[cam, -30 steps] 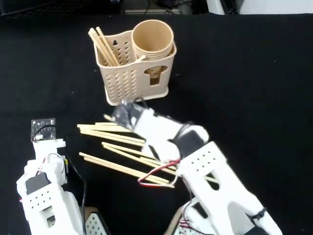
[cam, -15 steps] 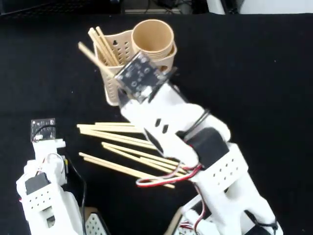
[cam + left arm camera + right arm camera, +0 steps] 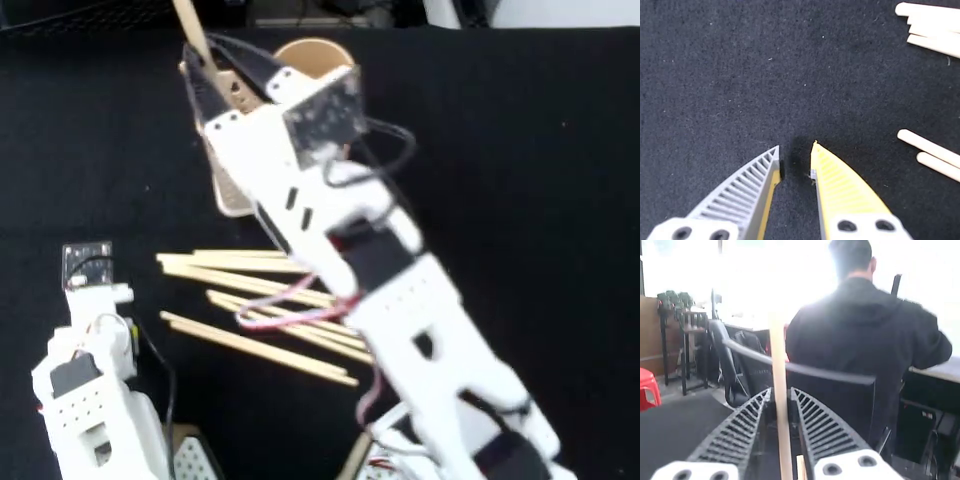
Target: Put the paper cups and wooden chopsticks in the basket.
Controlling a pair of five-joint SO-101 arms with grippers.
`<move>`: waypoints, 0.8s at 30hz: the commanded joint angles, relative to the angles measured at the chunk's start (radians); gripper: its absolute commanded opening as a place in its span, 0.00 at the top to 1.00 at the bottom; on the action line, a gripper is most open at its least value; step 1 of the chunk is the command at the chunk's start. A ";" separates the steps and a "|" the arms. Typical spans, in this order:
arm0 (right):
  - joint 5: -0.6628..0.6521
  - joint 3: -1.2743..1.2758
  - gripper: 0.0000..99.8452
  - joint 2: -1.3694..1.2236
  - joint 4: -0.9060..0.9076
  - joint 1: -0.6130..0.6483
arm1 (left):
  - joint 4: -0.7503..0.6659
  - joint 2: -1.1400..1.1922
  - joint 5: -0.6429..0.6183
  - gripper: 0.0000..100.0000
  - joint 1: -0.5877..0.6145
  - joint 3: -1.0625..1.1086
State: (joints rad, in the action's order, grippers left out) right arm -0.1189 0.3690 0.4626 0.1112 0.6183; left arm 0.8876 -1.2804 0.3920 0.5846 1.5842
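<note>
My right gripper [image 3: 205, 75] is raised over the beige slotted basket [image 3: 232, 190] at the back of the table and is shut on one wooden chopstick [image 3: 188, 25], which sticks up past the basket's rim. In the right wrist view that chopstick [image 3: 776, 350] stands upright between the fingers of the right gripper [image 3: 780, 390]. Paper cups [image 3: 310, 50] sit stacked in the basket, half hidden by the arm. Several chopsticks [image 3: 250, 300] lie loose on the black table. My left gripper [image 3: 796, 147] hovers low over bare cloth, slightly open and holding nothing, with chopstick ends [image 3: 930, 150] off to one side.
The left arm [image 3: 85, 380] rests at the front left of the table. The right arm's white body [image 3: 400, 300] stretches across the loose chopsticks and hides part of them. Black cloth lies bare to the right of the basket.
The right arm has risen from the loose pile and swung back over the basket, carrying one chopstick that now points upward. The left arm has not moved.
</note>
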 commanded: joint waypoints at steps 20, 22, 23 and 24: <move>0.008 -0.245 0.98 -0.407 0.080 -0.087 | -0.017 -0.020 0.003 0.88 -0.007 -0.005; 0.008 -0.245 0.98 -0.394 0.127 -0.091 | -0.017 -0.020 0.003 0.88 -0.007 -0.005; 0.005 -0.246 0.98 -0.386 0.147 -0.091 | -0.017 -0.020 0.003 0.88 -0.007 -0.005; 0.003 -0.248 0.96 -0.375 0.167 -0.089 | -0.017 -0.020 0.003 0.88 -0.007 -0.005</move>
State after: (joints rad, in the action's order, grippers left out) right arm -0.1189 0.1511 0.0253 0.2309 0.5386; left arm 0.8876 -1.2804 0.3920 0.5846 1.5842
